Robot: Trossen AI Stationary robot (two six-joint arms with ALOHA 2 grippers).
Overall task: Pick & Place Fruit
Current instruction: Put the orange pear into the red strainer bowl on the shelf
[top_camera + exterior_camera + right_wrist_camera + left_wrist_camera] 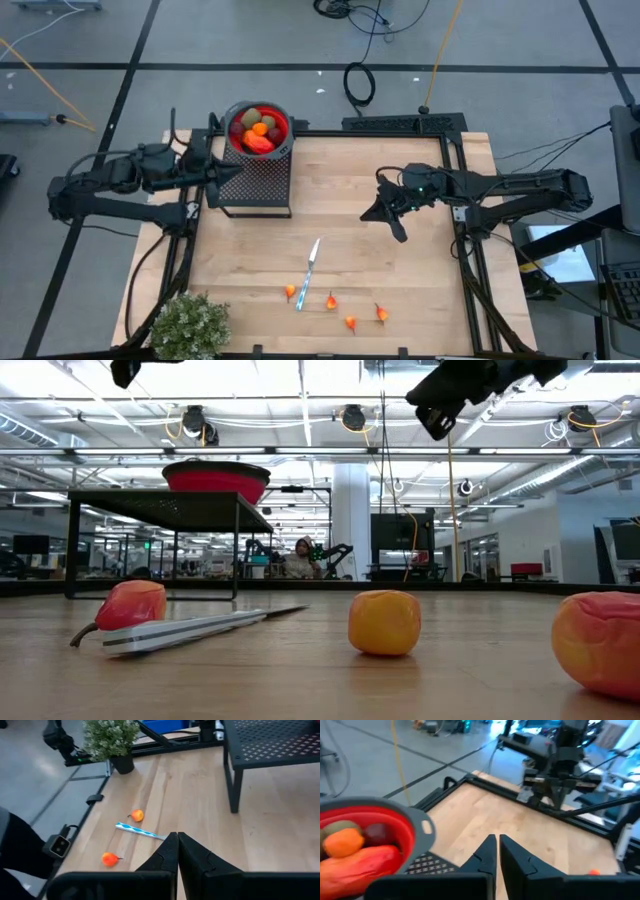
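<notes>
A red bowl (258, 128) with a grey rim sits on a black mesh stand (256, 178) at the table's far left. It holds an elongated orange-red fruit (362, 865), an orange ball (342, 842), two dark-red balls and olive ovals. Several tiny red-orange fruits (350, 321) lie near the table's near edge, two of which show in the right wrist view (136, 815). My left gripper (238, 172) is shut, raised beside the stand, just near of the bowl. My right gripper (392, 222) is shut, raised above the table's middle right.
A knife with a blue patterned handle (309, 272) lies among the small fruits. A bushy grey-green plant (190, 325) stands at the near left corner. Black frame rails (400, 125) run along the table's far and right edges. Bare wood lies between the stand and the right gripper.
</notes>
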